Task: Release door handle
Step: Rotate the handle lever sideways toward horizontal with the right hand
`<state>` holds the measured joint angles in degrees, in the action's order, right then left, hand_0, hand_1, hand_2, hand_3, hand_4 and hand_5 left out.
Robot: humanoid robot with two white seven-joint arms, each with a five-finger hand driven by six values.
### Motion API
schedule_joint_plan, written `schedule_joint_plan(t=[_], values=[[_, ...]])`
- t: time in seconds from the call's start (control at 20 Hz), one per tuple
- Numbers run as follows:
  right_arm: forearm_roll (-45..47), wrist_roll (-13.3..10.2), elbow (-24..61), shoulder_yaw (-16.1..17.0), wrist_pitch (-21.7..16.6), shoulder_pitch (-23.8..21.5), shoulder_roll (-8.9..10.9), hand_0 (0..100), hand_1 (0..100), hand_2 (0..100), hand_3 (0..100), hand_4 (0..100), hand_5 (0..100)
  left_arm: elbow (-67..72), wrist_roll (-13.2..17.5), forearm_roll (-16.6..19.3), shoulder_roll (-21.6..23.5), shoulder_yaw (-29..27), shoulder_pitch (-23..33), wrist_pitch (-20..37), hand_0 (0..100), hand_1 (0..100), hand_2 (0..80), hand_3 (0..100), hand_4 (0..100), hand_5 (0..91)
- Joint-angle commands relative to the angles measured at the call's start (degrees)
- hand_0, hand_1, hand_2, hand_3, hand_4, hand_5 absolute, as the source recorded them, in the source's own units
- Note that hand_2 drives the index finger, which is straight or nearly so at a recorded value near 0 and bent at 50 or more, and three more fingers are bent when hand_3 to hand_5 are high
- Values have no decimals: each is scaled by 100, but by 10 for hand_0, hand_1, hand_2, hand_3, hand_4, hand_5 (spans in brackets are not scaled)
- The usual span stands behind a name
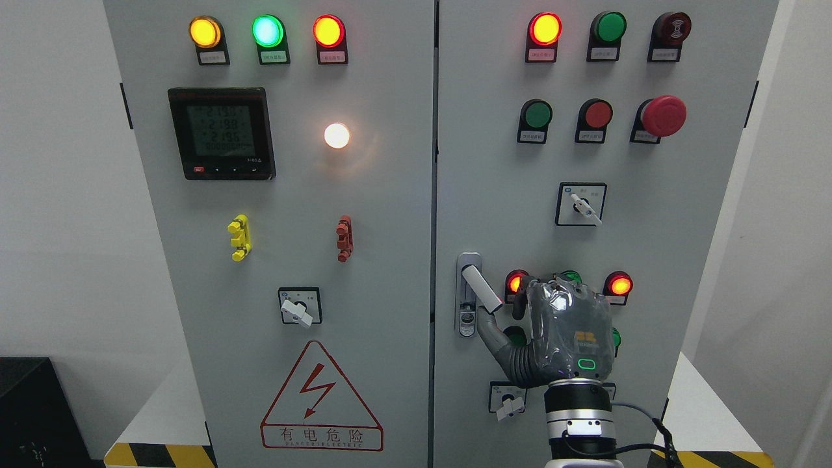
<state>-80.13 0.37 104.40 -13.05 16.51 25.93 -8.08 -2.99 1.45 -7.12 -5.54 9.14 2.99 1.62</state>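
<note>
The door handle [480,286] is a white lever swung out of its grey lock plate [467,312] at the left edge of the cabinet's right door [650,247]. It slants down to the right. My right hand [506,312] comes up from the bottom edge, its grey back facing me, right beside the handle. Its thumb [489,327] spreads left, just under the lever's free end, touching it or nearly. The other fingers [520,300] point at the panel, right of the lever and not wrapped around it. No left arm shows.
Lit red lamps [619,285], green buttons and a rotary switch [510,403] crowd the panel around my hand. A red mushroom button [663,116] sticks out higher up. The left door [286,260] carries a meter [221,133] and a warning sign [322,396].
</note>
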Motion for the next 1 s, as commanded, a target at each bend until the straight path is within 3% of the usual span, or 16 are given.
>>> schedule_joint_plan(t=[0.0,0.95], values=[[6,7,19,83,-8,8,0,360,473,749,942,751,699,0,5,0,0,0,0,-3,0,0,44,97,0,0],[200,-72,-16,154,-16,61,8,360,468,743,939,750,702,0,5,0,0,0,0,-3,0,0,44,98,0,0]])
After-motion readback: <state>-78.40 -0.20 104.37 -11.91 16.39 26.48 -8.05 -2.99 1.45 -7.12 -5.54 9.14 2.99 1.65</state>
